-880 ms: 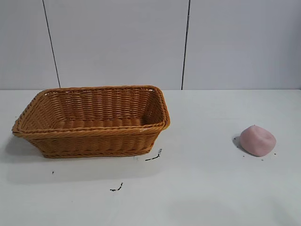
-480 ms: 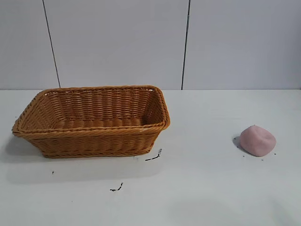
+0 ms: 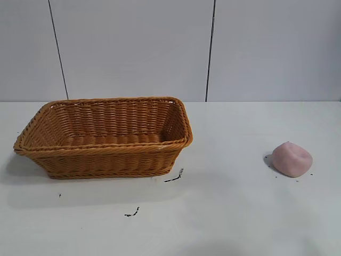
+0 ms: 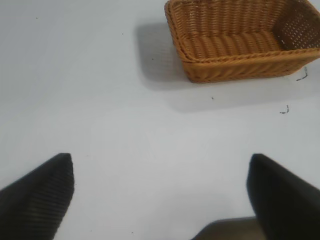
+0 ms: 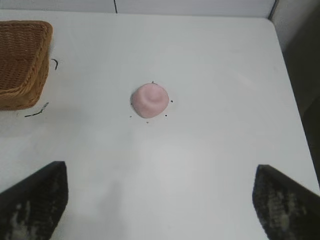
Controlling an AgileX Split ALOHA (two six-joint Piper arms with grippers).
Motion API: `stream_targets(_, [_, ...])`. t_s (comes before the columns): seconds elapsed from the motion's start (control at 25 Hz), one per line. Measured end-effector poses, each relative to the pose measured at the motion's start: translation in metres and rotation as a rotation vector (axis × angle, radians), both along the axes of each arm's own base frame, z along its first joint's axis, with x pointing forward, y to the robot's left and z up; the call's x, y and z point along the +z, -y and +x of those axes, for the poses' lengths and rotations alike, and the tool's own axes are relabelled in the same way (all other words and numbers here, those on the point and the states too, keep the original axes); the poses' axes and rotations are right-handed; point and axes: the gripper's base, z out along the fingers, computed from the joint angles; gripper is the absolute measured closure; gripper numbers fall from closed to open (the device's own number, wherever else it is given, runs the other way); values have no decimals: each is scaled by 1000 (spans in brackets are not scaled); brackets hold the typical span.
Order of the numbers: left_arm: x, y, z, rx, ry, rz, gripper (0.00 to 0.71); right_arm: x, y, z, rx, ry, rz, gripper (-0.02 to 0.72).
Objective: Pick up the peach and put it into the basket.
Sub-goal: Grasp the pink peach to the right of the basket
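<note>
The pale pink peach lies on the white table at the right. It also shows in the right wrist view, well ahead of my right gripper, which is open and empty above the table. The orange-brown wicker basket stands at the left, empty; it shows in the left wrist view too, and its corner in the right wrist view. My left gripper is open and empty over bare table, well short of the basket. Neither gripper shows in the exterior view.
Small dark scraps lie on the table in front of the basket, and more nearer the front. The table's edge runs close beyond the peach in the right wrist view. A grey panelled wall stands behind.
</note>
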Motion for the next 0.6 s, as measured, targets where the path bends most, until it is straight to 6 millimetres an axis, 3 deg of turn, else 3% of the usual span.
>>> stream_targets(0.16, [0, 0, 0, 0, 0, 0, 18, -8, -1, 65, -1, -195, 1, 14])
stream_targets(0.32, [0, 0, 0, 0, 0, 0, 18, -29, -3, 129, -2, -367, -1, 14])
stream_targets(0.6, [0, 0, 0, 0, 0, 0, 18, -75, -4, 216, -2, -546, -5, 14])
